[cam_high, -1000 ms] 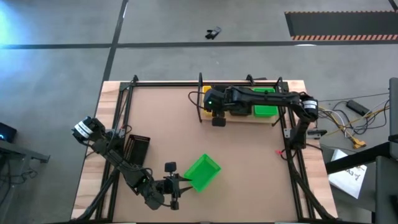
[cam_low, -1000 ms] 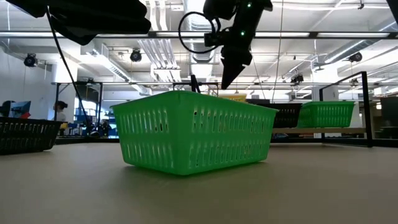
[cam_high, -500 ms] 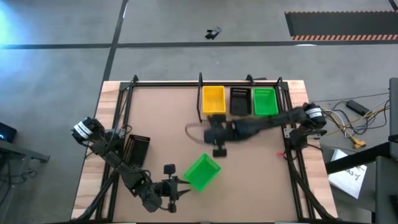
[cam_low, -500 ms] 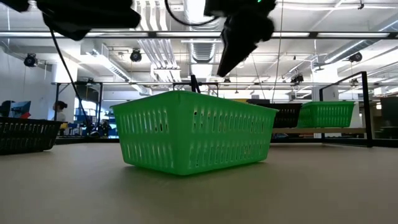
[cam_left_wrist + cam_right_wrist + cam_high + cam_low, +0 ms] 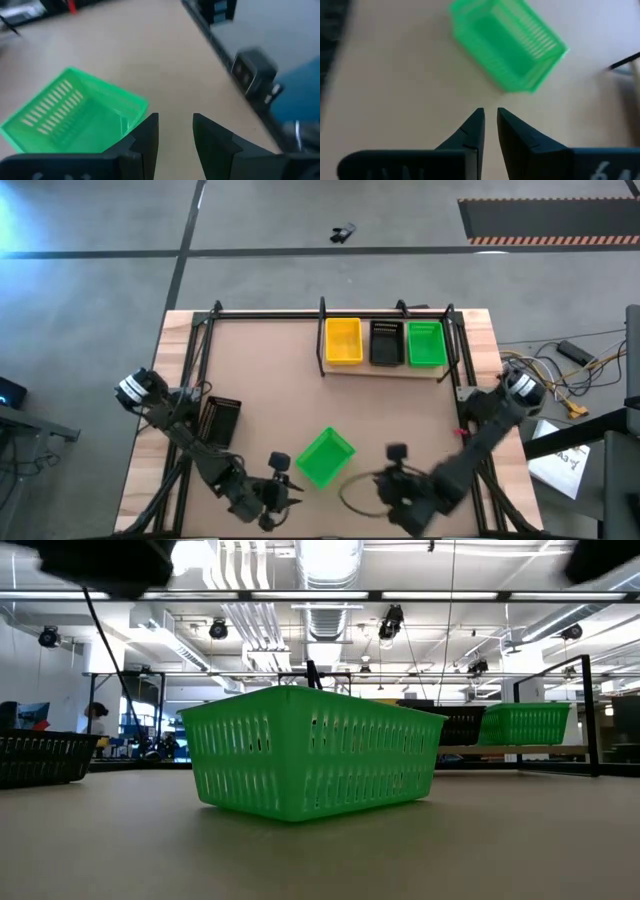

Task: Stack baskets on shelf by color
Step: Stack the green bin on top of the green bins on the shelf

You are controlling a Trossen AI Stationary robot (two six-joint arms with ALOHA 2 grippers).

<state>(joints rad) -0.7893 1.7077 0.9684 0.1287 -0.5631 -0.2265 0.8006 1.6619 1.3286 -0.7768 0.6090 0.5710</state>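
Observation:
A green basket [image 5: 325,457] [image 5: 310,765] rests on its bottom on the table, near the front, turned askew. On the shelf [image 5: 385,371] at the far side stand a yellow basket [image 5: 343,340], a black basket [image 5: 386,343] and a green basket [image 5: 427,345] side by side. My left gripper [image 5: 290,490] [image 5: 175,125] hovers just left of the near green basket [image 5: 70,120], open and empty. My right gripper [image 5: 378,488] [image 5: 489,112] hovers to its right, with only a narrow gap between its fingers and nothing in it. Its wrist view shows that basket [image 5: 510,45] ahead.
A black basket [image 5: 218,420] [image 5: 40,755] sits on the table at the left. Thin black posts [image 5: 322,335] frame the shelf and black rails [image 5: 465,430] run along the table's sides. Bare tabletop [image 5: 280,380] lies between the shelf and the near green basket.
My right gripper has left the shelf and swept toward the table's near edge, passing to the right of the loose green basket. It now hangs low at the front right. The yellow and black baskets on the shelf, covered by the arm before, now show.

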